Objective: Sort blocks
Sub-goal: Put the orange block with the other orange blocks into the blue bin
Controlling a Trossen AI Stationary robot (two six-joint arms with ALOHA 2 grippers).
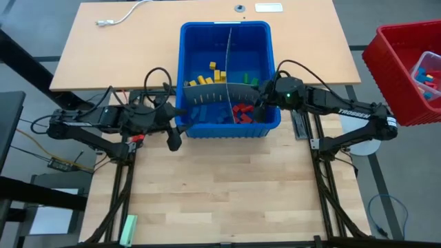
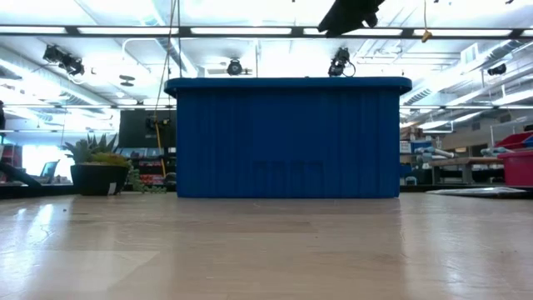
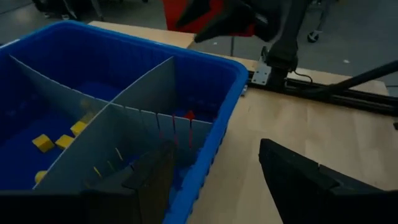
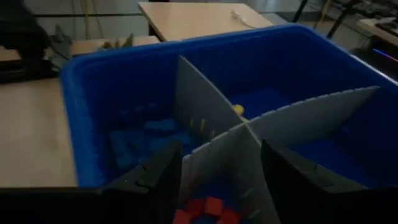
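A blue bin (image 1: 227, 129) stands mid-table, split into compartments by grey dividers (image 1: 220, 93). The blocks lie sorted inside: yellow (image 1: 210, 76) at far left, green (image 1: 247, 78) at far right, red (image 1: 241, 111) at near right, blue (image 4: 149, 140) at near left. My left gripper (image 3: 214, 186) hangs open over the bin's near left corner, one finger above the inside, the other above the table. My right gripper (image 4: 217, 186) is open over the bin's right side, above the cross divider (image 4: 242, 149) and the red blocks (image 4: 205, 208). Neither holds anything.
A red basket (image 1: 406, 69) with a few blocks sits beyond the table's right edge. A white cable (image 1: 120, 17) lies on the far table. A pale green bar (image 1: 128, 229) lies at the near left. Bare wood stretches in front of the bin.
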